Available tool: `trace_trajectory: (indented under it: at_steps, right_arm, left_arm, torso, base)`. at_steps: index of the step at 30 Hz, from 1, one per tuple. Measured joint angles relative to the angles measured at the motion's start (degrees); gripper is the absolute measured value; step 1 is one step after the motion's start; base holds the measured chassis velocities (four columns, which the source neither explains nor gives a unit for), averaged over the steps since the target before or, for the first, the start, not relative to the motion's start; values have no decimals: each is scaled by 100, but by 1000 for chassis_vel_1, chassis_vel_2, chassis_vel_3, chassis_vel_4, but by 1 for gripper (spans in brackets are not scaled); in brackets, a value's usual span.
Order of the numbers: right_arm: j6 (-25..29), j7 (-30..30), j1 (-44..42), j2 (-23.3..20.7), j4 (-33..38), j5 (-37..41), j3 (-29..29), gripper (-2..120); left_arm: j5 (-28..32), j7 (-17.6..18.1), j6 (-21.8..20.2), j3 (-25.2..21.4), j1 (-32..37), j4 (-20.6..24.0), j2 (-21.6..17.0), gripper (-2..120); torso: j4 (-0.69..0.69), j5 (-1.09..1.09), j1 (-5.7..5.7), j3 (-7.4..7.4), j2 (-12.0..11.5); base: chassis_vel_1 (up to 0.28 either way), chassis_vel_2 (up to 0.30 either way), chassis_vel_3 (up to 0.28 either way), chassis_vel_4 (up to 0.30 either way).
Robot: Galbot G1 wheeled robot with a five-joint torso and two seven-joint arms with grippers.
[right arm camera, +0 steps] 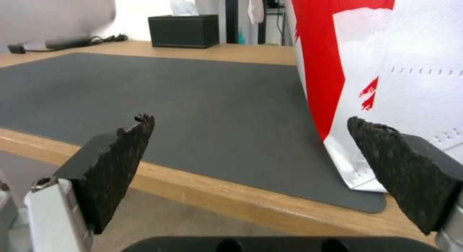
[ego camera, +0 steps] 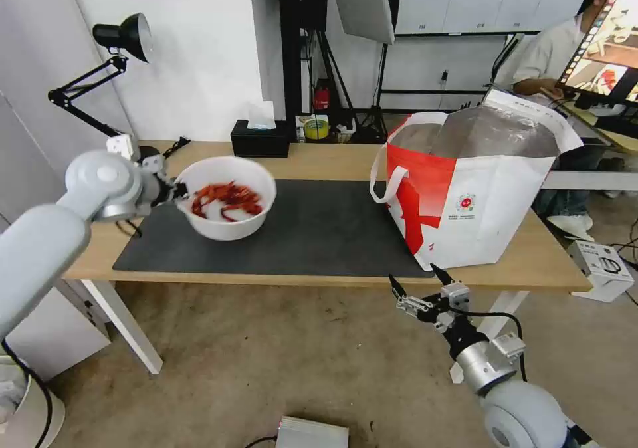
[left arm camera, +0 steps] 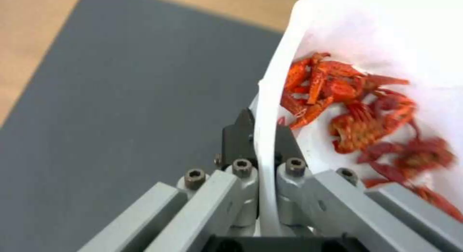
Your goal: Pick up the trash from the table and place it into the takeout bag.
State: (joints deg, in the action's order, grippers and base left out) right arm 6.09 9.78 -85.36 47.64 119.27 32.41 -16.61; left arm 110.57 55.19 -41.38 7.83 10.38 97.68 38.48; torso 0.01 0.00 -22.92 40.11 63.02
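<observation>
Left claw (left arm camera: pixel 263 136) pinches the thin rim of the round white bowl (ego camera: pixel 226 199) of red shells, apparently lifted off the matte grey mat (ego camera: pixel 312 232); right claw (ego camera: pixel 420 287) gapes beside the glossy tote (ego camera: pixel 475 189).

White bowl (ego camera: pixel 229 202), red scraps (ego camera: pixel 226 199); white-red takeout bag (ego camera: pixel 478 209), silver lining; dark grey mat (ego camera: pixel 299 235); black tissue box (ego camera: pixel 260 140).

Left pincer (ego camera: pixel 178 191) is raised at the robot's left, fingers clamped, seemingly tight; right pincer (ego camera: pixel 419 287) hangs low, fingers spread.
</observation>
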Motion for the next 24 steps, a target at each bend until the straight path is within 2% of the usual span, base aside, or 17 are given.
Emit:
trace_trajectory:
  at_steps: [1, 4, 5, 7, 8, 11, 12, 14, 15, 19, 20, 23, 24]
  right_arm:
    - [0, 0, 0, 0, 0, 0, 0, 100]
    - [0, -1, 0, 0, 1, 0, 0, 100]
    - [0, -1, 0, 0, 1, 0, 0, 100]
    - [0, -1, 1, 0, 1, 0, 0, 100]
    - [0, -1, 1, 0, 1, 0, 0, 100]
    - [0, 0, 0, -1, 0, 0, 0, 100]
    - [0, 0, 0, -1, 0, 0, 0, 100]
    - [0, 0, 0, 0, 0, 0, 0, 100]
    - [0, 0, 0, 0, 0, 0, 0, 100]
    - [0, 0, 0, 0, 1, 0, 0, 100]
    - [0, 0, 0, 0, 1, 0, 0, 100]
    - [0, 0, 0, 0, 1, 0, 0, 100]
    - [0, 0, 0, 0, 1, 0, 0, 100]
  left_arm:
    - [0, 0, 0, 0, 0, 0, 0, 0]
    - [355, 257, 155, 335, -750, -17, 348, 0]
    - [355, 257, 155, 335, -750, -17, 348, 0]
    - [553, 433, 261, 630, -1386, -220, 739, 0]
    - [553, 433, 261, 630, -1386, -220, 739, 0]
    - [723, 547, 319, 1025, -2161, -583, 1295, 0]
    - [723, 547, 319, 1025, -2161, -583, 1295, 0]
    - [814, 637, 323, 1185, -2518, -862, 1682, 0]
    - [814, 637, 323, 1185, -2518, -862, 1682, 0]
    - [860, 663, 323, 1442, -3041, -1434, 2360, 0]
    - [860, 663, 323, 1442, -3041, -1434, 2360, 0]
    - [854, 647, 321, 1570, -3326, -1918, 2843, 0]
    - [854, 647, 321, 1570, -3326, -1918, 2843, 0]
  torso:
    - [0, 0, 0, 0, 0]
    - [0, -1, 0, 0, 0]
    - [0, -1, 0, 0, 0]
    - [-2, 2, 0, 0, 0]
    - [-2, 2, 0, 0, 0]
    - [-3, 4, -1, 0, 0]
    - [-3, 4, -1, 0, 0]
    - [-1, 1, 0, 0, 0]
    - [-1, 1, 0, 0, 0]
    - [-3, 2, -1, 0, 0]
    - [-3, 2, -1, 0, 0]
    - [-2, 3, 0, 0, 0]
    - [-2, 3, 0, 0, 0]
  base:
    - [0, 0, 0, 0]
    - [0, 0, 0, 0]
    - [0, 0, 0, 0]
    - [0, 0, 0, 0]
    - [0, 0, 0, 0]
    - [0, 0, 0, 0]
    - [0, 0, 0, 0]
    - [0, 0, 0, 0]
    - [0, 0, 0, 0]
    - [0, 0, 0, 0]
    - [0, 0, 0, 0]
    - [0, 0, 0, 0]
    - [0, 0, 0, 0]
